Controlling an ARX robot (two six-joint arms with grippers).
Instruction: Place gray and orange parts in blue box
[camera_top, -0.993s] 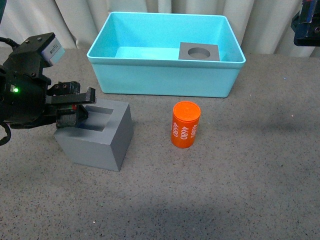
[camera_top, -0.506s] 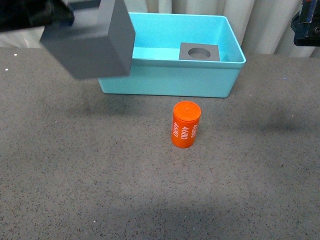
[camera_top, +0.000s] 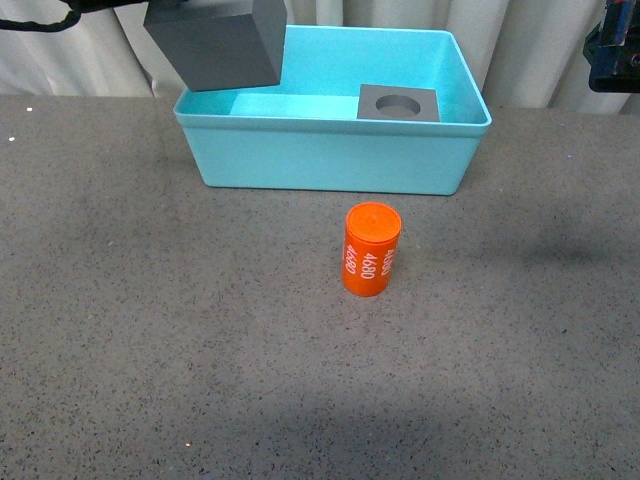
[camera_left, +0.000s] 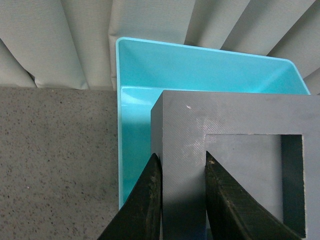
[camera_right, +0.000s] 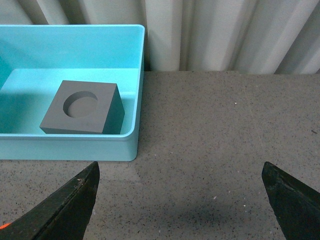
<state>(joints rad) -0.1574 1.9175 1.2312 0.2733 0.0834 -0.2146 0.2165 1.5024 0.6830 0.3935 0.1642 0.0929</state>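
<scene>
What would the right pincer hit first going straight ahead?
Probably bare table beside the blue box, with the curtain beyond; nothing lies before the open right pincer. Depth is unclear.

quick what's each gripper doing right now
left gripper: shut on the gray cube with the square recess, raised at the blue box's left end.
right gripper: open, holding nothing.
</scene>
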